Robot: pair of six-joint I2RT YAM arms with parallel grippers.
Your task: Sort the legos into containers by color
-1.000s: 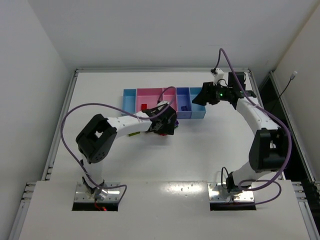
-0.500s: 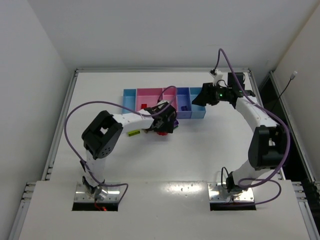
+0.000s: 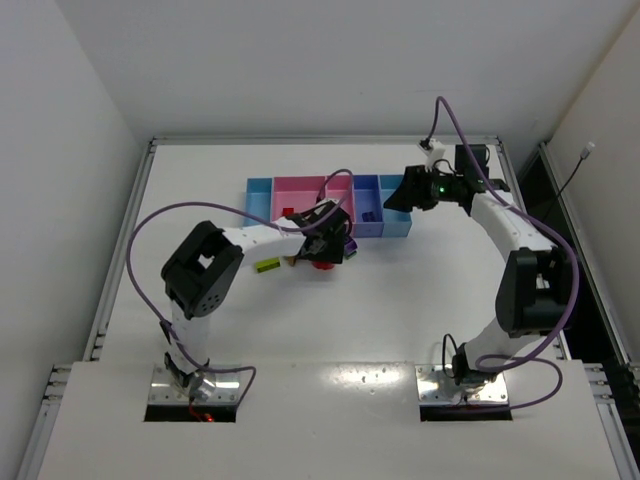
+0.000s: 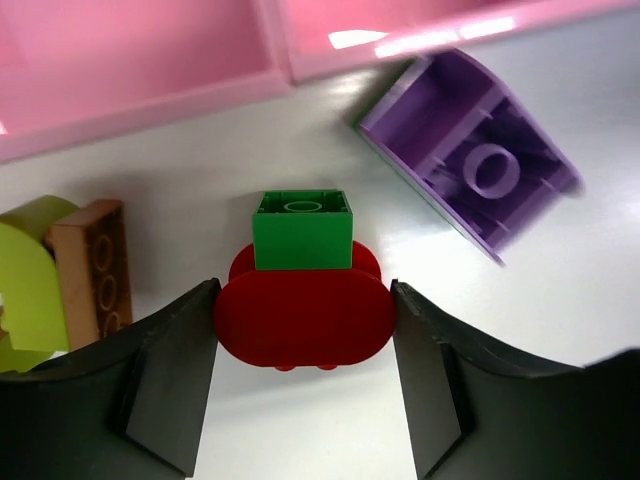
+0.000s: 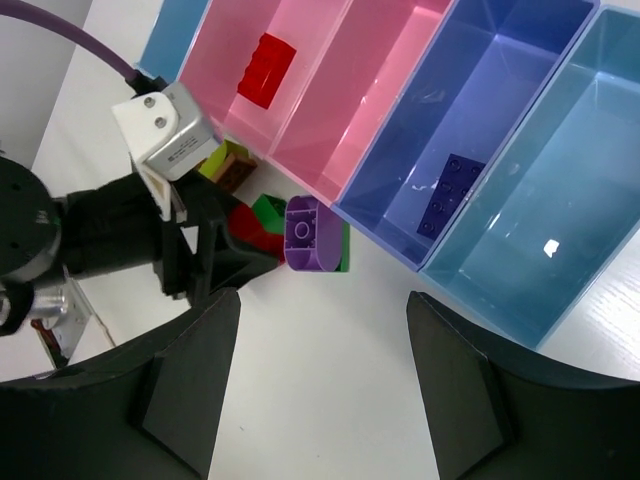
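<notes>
A red lego (image 4: 305, 320) with a green lego (image 4: 302, 230) against its far side lies on the table, and my left gripper (image 4: 303, 300) is shut on it, a finger touching each end. To the right lies a purple lego (image 4: 470, 165); orange (image 4: 95, 265) and yellow-green (image 4: 30, 275) legos sit to the left. From above, the left gripper (image 3: 322, 255) is just before the pink containers (image 3: 300, 188). My right gripper (image 5: 325, 370) hangs open over bare table, nothing between its fingers. Another red lego (image 5: 266, 68) lies in the wide pink container, a dark blue one (image 5: 447, 195) in the periwinkle container (image 5: 500, 60).
The trays stand in a row at the table's back: light blue (image 3: 259, 198), two pink, periwinkle (image 3: 367, 200) and blue (image 3: 397, 222). My right gripper (image 3: 400, 195) hovers in front of the blue one. A yellow-green lego (image 3: 266, 265) lies left of the left gripper.
My left gripper's jaws have narrowed from wide open onto the red lego, and the left arm has shifted slightly, uncovering more of the yellow-green lego. The right arm has not moved.
</notes>
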